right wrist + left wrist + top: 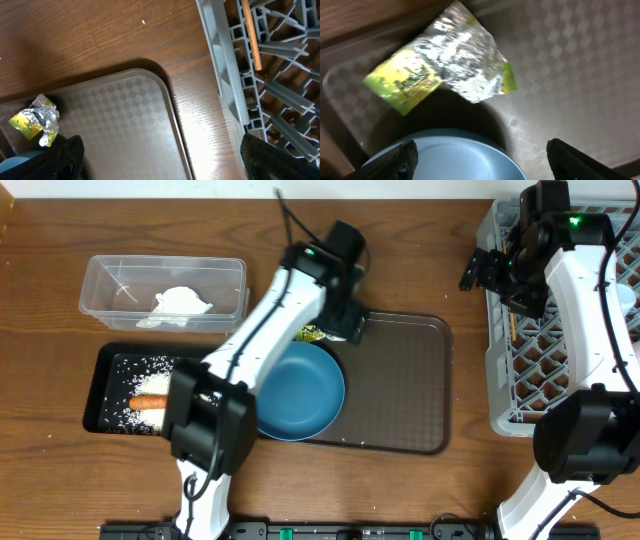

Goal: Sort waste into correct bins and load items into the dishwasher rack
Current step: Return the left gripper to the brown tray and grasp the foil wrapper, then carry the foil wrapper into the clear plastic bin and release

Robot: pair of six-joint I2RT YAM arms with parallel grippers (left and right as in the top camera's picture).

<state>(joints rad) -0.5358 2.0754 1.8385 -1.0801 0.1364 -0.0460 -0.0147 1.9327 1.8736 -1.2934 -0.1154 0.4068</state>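
Right now the left arm (270,310) is stretched over the brown rectangular plastic serving tray (400,380), and from overhead its wrist hides nearly all of the crumpled green-and-white foil-lined wrapper (440,70); only a sliver of green pokes out. The left wrist view shows it better. The wrapper lies on the tray's checkered surface just beyond the rim of the large blue round bowl (300,395), silver foil uppermost. There's dark print on the green part, but it's too blurred to read. The left jaws stand wide, one tip at each lower corner of that view, holding nothing.

The arm also covers the bowl's left edge, and its elbow cuts off the right end of the small orange carrot (150,402). The carrot lies among loose white rice grains (150,370) in the shallow black rectangular tray (100,380). Behind it, the clear plastic rectangular container (100,280) holds something white and crumpled (182,302); I can't make out what.

Over on the right, the right arm (585,290) blocks much of the large grey lattice dishwasher rack (530,370), which the frame edge also clips. Its wrist view shows a wooden chopstick (250,35) in the rack, top end cut off. The right jaws are wide too, and empty.
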